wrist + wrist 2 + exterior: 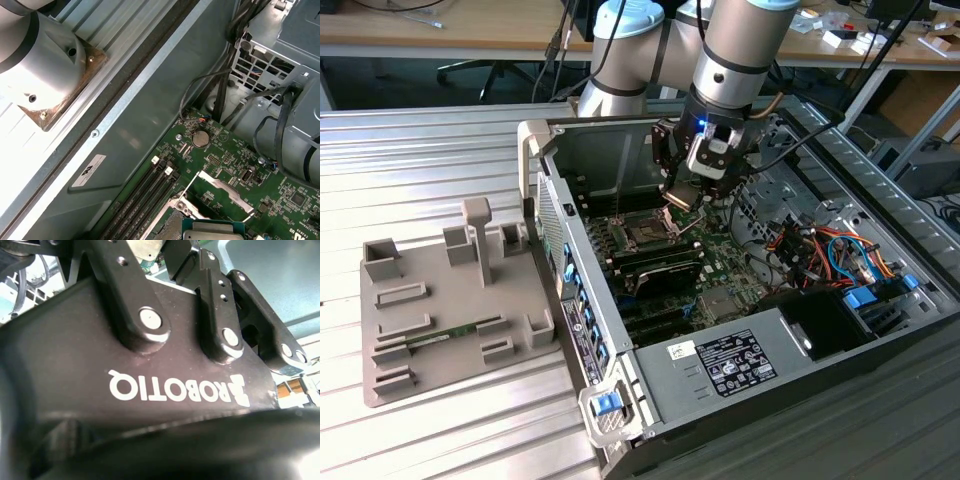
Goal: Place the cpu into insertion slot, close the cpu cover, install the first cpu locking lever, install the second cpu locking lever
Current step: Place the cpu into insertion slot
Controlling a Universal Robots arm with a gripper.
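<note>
Cpu (677,197) is seen as a small silvery plate pinched in the end effector (686,188), whose fingers are part open on its edges; it is held tilted rather than level. The insertion slot (642,236) is shown with its dark centre bare, set in the green board (718,262) inside the computer case (600,150); the cpu is held just above that slot and toward the exterior view's right of it, so the slot is judged to lie down and to the exterior view's left of the end effector.
</note>
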